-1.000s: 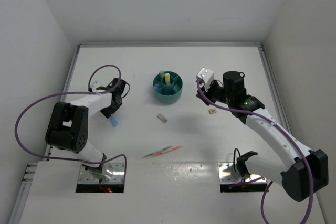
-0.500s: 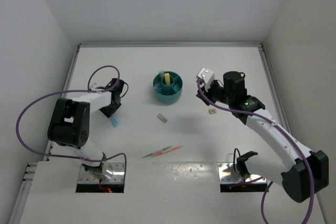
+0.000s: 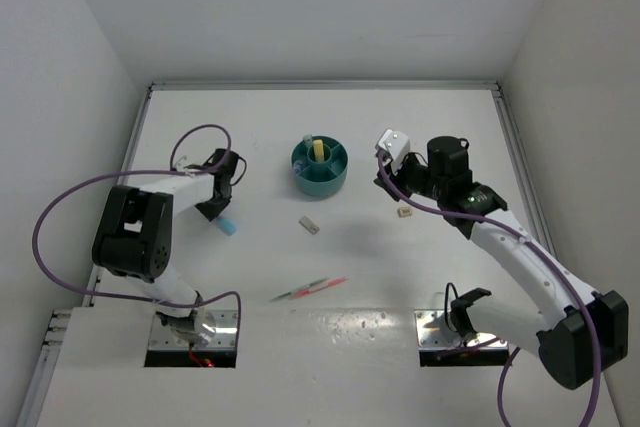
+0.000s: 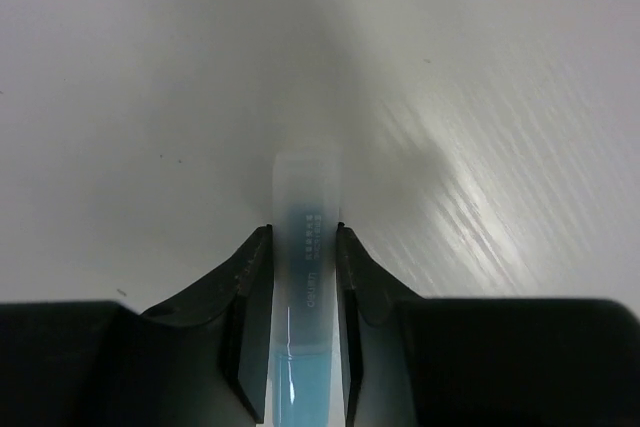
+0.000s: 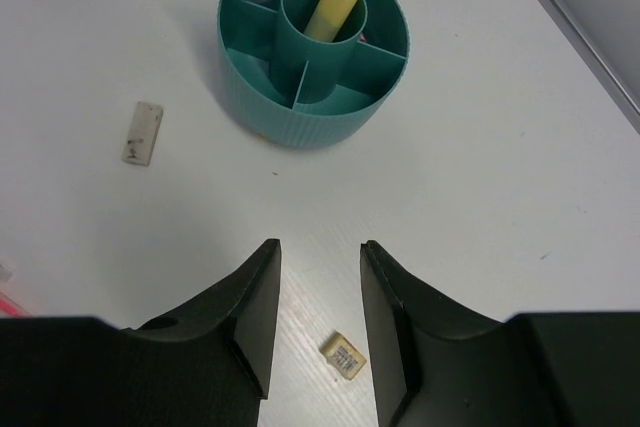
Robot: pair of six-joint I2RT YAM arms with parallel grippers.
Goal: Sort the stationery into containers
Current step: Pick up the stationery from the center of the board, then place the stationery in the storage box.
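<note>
Clearly, the marker (image 4: pixel 306 247) looks translucent blue — frosted-capped.

Your light is bright and even from overhead, leaving only soft, faint shadows on the white table (image 3: pixel 400 127). In your left wrist view glare streaks the right side, and the translucent blue marker stick (image 4: pixel 305 287) blurs toward its far tip.

Left gripper (image 4: pixel 303 237) pinched, right gripper (image 5: pixel 320 252) parted
</note>
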